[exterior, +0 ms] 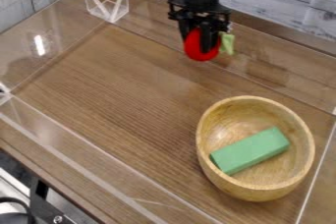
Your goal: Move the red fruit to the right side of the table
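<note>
Toward the far middle of the table (pixel 125 90), the black end effector (pixel 199 39) pointed straight down, its jaws drawn in on the red fruit (pixel 198 46), whose small green tuft stuck out on the right-hand side. The fruit hung low over the brown wood-grain surface; whether it touched the surface could not be told. The arm above the end effector was cut off by the top edge of the view.

Nearer the camera and to the right, a round light wooden bowl (pixel 219 118) stood on the table, well apart from the fruit. A green rectangular block (pixel 250 151) lay aslant inside the bowl. Bare tabletop separated the fruit from the bowl, and nothing stood between them.

Low clear plastic walls (pixel 59 154) edged the table; their glare made the lines hard to follow along the left and near sides. At the far left corner a small clear angled piece (pixel 105 4) stood against the wall; its form was hard to make out. Beyond the far wall ran pale weathered planks (pixel 282 2), partly blurred. The lower left corner showed dark parts below the table edge, too indistinct to identify
</note>
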### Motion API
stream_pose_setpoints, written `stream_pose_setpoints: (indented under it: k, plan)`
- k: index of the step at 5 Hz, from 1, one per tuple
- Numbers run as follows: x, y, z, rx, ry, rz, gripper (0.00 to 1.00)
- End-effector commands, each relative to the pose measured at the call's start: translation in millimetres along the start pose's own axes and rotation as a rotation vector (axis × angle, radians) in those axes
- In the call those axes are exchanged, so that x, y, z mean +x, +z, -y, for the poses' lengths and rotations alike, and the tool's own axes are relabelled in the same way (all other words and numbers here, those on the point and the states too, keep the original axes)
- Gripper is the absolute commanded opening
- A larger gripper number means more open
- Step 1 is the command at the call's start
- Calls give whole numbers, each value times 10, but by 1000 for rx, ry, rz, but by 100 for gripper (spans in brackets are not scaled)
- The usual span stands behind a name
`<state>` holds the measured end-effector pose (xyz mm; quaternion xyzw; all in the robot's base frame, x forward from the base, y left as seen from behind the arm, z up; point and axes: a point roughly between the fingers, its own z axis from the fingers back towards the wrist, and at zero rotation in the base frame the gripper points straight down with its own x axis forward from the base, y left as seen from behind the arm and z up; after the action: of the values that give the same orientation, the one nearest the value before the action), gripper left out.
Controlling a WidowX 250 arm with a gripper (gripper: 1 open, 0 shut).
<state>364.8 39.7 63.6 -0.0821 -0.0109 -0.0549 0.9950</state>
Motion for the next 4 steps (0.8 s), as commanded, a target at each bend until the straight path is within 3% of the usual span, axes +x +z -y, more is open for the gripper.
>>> stream_pose_setpoints:
  k: [1,2,4]
  plan:
    - [93,275,-14,20,22,78,0]
    - [92,354,-33,22,56,95,0]
    - [79,370,-318,22,29,112,0]
